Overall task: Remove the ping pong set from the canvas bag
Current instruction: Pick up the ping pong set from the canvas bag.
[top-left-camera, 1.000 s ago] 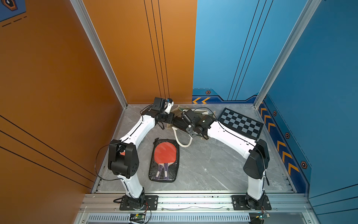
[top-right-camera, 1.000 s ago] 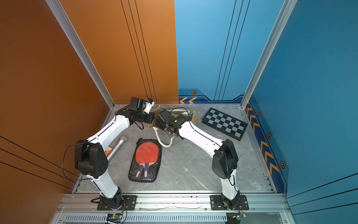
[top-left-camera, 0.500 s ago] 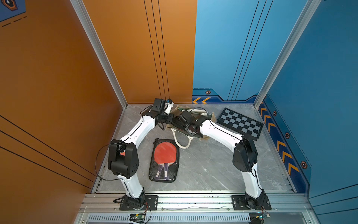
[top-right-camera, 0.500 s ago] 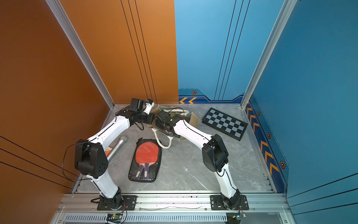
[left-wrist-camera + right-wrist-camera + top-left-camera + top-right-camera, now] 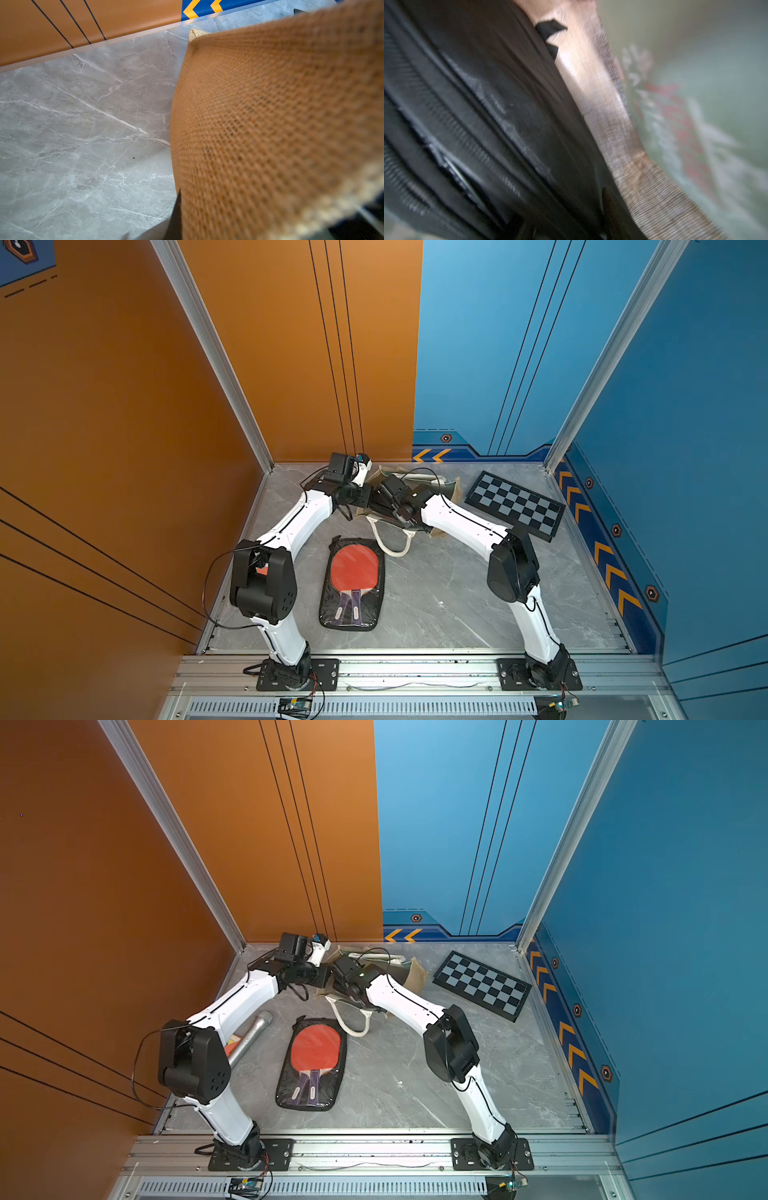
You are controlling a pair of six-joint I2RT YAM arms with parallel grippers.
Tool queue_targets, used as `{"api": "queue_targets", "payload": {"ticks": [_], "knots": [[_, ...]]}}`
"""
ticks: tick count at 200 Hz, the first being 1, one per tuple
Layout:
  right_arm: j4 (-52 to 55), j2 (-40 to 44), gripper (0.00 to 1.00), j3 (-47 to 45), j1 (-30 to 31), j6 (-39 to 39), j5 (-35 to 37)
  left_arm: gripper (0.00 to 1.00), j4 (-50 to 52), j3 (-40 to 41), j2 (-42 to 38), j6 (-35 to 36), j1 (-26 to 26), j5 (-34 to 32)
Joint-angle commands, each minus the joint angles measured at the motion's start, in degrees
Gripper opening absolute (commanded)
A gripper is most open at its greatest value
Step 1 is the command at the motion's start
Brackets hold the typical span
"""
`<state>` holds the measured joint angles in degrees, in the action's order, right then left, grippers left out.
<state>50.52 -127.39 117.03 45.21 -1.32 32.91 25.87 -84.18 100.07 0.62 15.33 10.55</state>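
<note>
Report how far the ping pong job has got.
Not done yet, though the black clear-fronted case of red paddles lies on the grey marble table, outside the green-and-burlap canvas bag. In hand: left gripper pinches its burlap; right gripper is inside beside a black zippered item. Left: grip that item, lift it out.

A blurred black zippered case lies against one side of the tan burlap band of the canvas bag, and its zipper teeth run roughly along the band. On the band's other side is the bag's green panel, with smeared red and white print. A small black tab overlaps the band's paler end.
</note>
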Motion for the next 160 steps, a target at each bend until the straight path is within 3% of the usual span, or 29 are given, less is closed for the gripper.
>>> {"api": "queue_targets", "payload": {"ticks": [1,13,33,42,92,160], "knots": [[0.75,-3.07,0.5,1.61,-0.31,0.03,2.46,0.0,2.7,1.39,-1.33,0.14,-0.29,0.87],[0.86,-3.88,0.46,1.96,-0.39,-0.58,2.88,0.0,2.62,1.22,-1.57,0.15,-0.3,0.92],[0.68,-2.86,0.11,2.23,-1.0,-0.13,1.33,0.0,2.68,0.81,-1.47,0.01,-0.24,1.01],[0.22,-1.88,0.0,2.15,-1.14,-0.24,0.81,0.0,2.66,0.62,-1.46,-0.09,-0.22,0.99],[-2.71,7.84,0.0,1.97,-1.0,-4.72,-7.44,0.0,3.13,-2.97,-0.63,-1.49,0.19,0.44],[-2.97,22.97,0.0,-1.63,0.79,-11.31,-13.35,0.0,8.53,-17.53,6.05,-5.81,-0.26,-0.04]]}}
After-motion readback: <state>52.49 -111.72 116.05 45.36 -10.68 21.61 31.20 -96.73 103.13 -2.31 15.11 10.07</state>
